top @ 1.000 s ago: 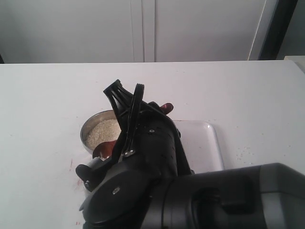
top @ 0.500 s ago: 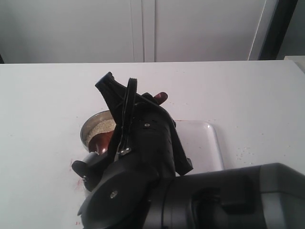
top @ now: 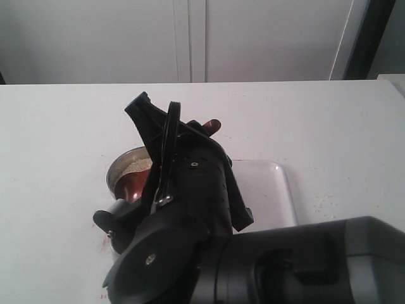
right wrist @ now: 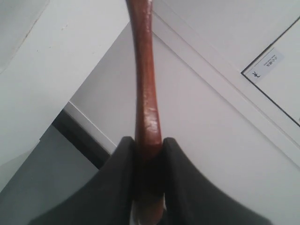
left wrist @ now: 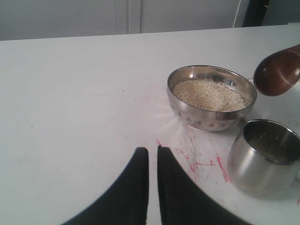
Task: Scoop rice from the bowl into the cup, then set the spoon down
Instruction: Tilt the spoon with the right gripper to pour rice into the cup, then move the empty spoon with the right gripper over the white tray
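Note:
The shiny steel bowl [left wrist: 212, 96] holds pale rice [left wrist: 208, 93]; in the exterior view only part of the bowl [top: 123, 168] shows behind my right arm. The steel cup [left wrist: 265, 157] stands beside the bowl and is hidden in the exterior view. My right gripper [right wrist: 149, 140] is shut on the handle of the reddish-brown wooden spoon [right wrist: 144, 84]. The spoon's head [left wrist: 276, 70] hangs in the air by the bowl's rim, above the cup's side. My left gripper [left wrist: 152, 150] is slightly open with nothing in it, low over the table and short of the bowl.
A clear tray [top: 278, 190] lies right of the bowl, partly behind my right arm. Loose grains [top: 326, 202] are scattered further right. Red marks [left wrist: 197, 159] streak the white table near the cup. White cupboard doors stand behind the table.
My right gripper has tipped and shifted left with the spoon. The spoon's head now covers more of the rice in the exterior view.

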Motion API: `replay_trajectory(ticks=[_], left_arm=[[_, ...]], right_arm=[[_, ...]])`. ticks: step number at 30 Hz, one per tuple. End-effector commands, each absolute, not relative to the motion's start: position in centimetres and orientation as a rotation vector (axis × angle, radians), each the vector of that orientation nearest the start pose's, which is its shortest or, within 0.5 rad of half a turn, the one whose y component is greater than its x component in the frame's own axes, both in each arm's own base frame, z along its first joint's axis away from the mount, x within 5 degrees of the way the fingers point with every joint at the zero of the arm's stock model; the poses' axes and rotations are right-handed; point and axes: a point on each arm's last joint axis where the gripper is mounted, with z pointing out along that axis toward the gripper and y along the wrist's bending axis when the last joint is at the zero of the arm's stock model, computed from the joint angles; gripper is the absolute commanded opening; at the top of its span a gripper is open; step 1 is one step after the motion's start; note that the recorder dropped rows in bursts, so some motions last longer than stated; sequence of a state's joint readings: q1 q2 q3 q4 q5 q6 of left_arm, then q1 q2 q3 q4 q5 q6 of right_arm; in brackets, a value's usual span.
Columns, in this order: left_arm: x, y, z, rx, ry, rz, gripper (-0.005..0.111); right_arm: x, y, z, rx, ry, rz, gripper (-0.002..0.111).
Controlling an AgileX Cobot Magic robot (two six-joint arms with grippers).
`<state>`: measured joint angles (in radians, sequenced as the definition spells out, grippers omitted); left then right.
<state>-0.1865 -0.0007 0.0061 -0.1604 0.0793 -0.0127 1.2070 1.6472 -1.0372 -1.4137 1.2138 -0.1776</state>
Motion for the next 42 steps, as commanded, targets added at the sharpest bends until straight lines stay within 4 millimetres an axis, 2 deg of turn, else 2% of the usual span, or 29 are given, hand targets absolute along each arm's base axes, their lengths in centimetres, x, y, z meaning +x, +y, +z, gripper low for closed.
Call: replay_trajectory(ticks=[1, 7, 9, 11, 13, 14, 17, 21, 27, 31, 36, 39, 42], left_arm=[[5.5, -1.2, 20.6, 0.009, 1.567, -0.307, 0.014], [5.5, -1.2, 20.6, 0.009, 1.567, -0.307, 0.014], [5.5, -1.2, 20.6, 0.009, 1.567, -0.307, 0.014], [5.5, -1.2, 20.6, 0.009, 1.567, -0.307, 0.014], [5.5, -1.2, 20.6, 0.009, 1.567, -0.307, 0.014], [5.5, -1.2, 20.6, 0.009, 1.567, -0.307, 0.014], [5.5, -1.2, 20.6, 0.009, 1.567, -0.307, 0.014], [5.5, -1.2, 20.6, 0.009, 1.567, -0.307, 0.014], [5.5, -1.2, 20.6, 0.009, 1.567, -0.307, 0.014], [5.5, -1.2, 20.6, 0.009, 1.567, -0.307, 0.014], [5.5, -1.2, 20.6, 0.009, 1.567, -0.307, 0.014], [5.5, -1.2, 20.6, 0.009, 1.567, -0.307, 0.014], [5.5, -1.2, 20.6, 0.009, 1.567, -0.307, 0.014]], right_arm=[[18.5, 25.8, 26.7, -1.898, 1.151, -1.466, 0.000], [18.5, 25.8, 26.7, -1.839, 1.218, -1.420, 0.000], [18.4, 25.6, 27.2, -1.734, 1.305, -1.350, 0.000], [18.0, 24.8, 28.0, -1.549, 1.500, -1.186, 0.000], [17.1, 23.4, 28.6, -1.329, 1.795, -0.942, 0.000], [16.5, 22.3, 28.6, -1.192, 2.018, -0.776, 0.000], [15.4, 20.7, 28.6, -0.894, 2.378, -0.487, 0.000], [14.0, 19.1, 28.4, -0.511, 2.672, -0.223, 0.000], [13.2, 18.7, 27.3, -0.229, 2.783, -0.154, 0.000], [12.5, 18.8, 26.8, -0.195, 2.859, -0.123, 0.000], [12.6, 19.1, 26.8, -0.191, 2.843, -0.078, 0.000], [13.5, 18.6, 27.0, -0.117, 2.799, -0.094, 0.000], [15.5, 17.8, 27.1, 0.009, 2.796, -0.052, 0.000]])
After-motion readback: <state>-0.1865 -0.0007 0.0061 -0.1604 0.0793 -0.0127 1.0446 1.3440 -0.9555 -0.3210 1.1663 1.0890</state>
